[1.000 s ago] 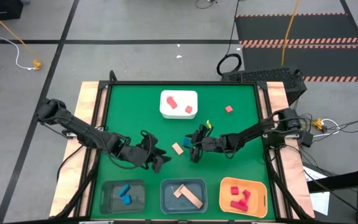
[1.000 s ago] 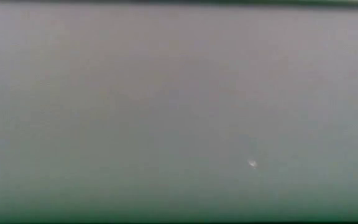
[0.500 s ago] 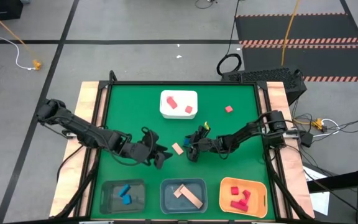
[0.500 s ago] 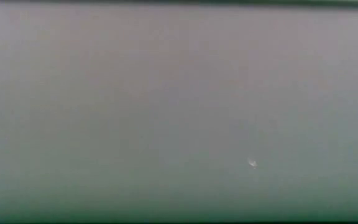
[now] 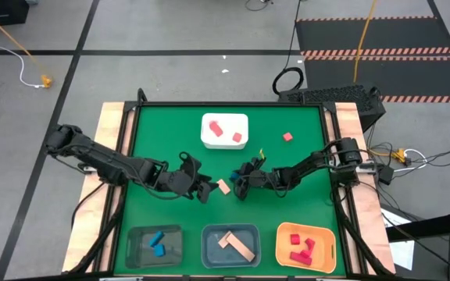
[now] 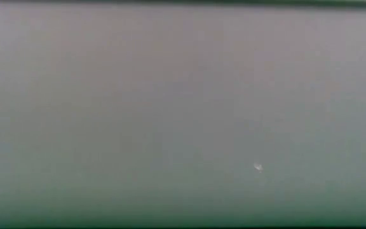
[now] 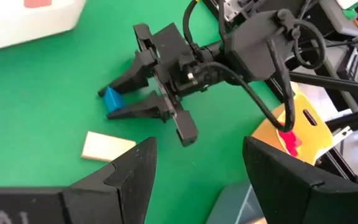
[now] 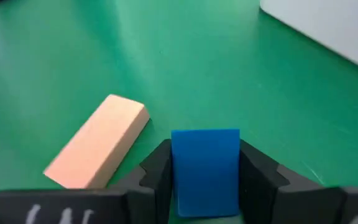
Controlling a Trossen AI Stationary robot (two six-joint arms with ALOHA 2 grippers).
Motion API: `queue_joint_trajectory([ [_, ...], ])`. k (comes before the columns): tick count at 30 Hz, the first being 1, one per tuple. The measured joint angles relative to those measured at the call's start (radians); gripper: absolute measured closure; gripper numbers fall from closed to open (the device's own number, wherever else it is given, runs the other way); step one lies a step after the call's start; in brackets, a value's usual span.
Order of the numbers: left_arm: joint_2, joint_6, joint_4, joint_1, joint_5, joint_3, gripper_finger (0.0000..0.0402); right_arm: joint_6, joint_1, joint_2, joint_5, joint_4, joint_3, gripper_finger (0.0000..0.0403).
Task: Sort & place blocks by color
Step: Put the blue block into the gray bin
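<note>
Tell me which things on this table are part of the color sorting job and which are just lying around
Part of the job:
- blue block, clamped in the right pincer
- tan block on the mat
- loose red block
- left pincer, open beside the tan block
- white tray
- three bins: grey, middle, orange

Just lying about:
- floor cables

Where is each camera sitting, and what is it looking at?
High view: above the table, looking straight down; both arms show, left gripper and right gripper.
Low view: shows only a grey blur; nothing can be made out.
Left wrist view: on the left arm, facing the right gripper at the blue block.
Right wrist view: on the right arm; its fingers pinch that block.
Shared: the tan block.
</note>
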Motion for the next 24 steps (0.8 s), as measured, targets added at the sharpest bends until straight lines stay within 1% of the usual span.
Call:
queue_joint_trajectory([
  [3, 0.000, 0.010, 0.001, 0.017, 0.000, 0.000, 0.0163, 0.023, 0.006, -0.049, -0.060, -0.018, -0.003, 0.0287],
  [8, 0.000, 0.008, 0.002, 0.040, 0.029, 0.000, 0.0163, -0.090, 0.035, -0.205, -0.107, -0.001, -0.001, 0.0287],
  [12, 0.000, -0.021, 0.004, 0.054, 0.054, 0.000, 0.0163, -0.198, 0.059, -0.324, -0.094, -0.007, -0.002, 0.0286],
  [14, 0.000, -0.039, 0.015, 0.060, 0.054, -0.001, 0.0163, -0.242, 0.067, -0.376, -0.094, 0.004, -0.002, 0.0275],
  [16, 0.000, -0.036, 0.059, 0.064, 0.060, -0.001, 0.0163, -0.278, 0.073, -0.413, -0.094, -0.001, -0.001, 0.0261],
  [18, 0.000, -0.010, 0.127, 0.069, 0.077, -0.001, 0.0163, -0.306, 0.076, -0.442, -0.093, -0.008, -0.002, 0.0257],
  [21, 0.000, 0.019, 0.221, 0.072, 0.081, -0.001, 0.0163, -0.335, 0.077, -0.471, -0.092, 0.000, -0.002, 0.0270],
  [24, 0.000, 0.032, 0.276, 0.076, 0.084, -0.001, 0.0163, -0.359, 0.077, -0.477, -0.093, -0.007, -0.001, 0.0283],
])
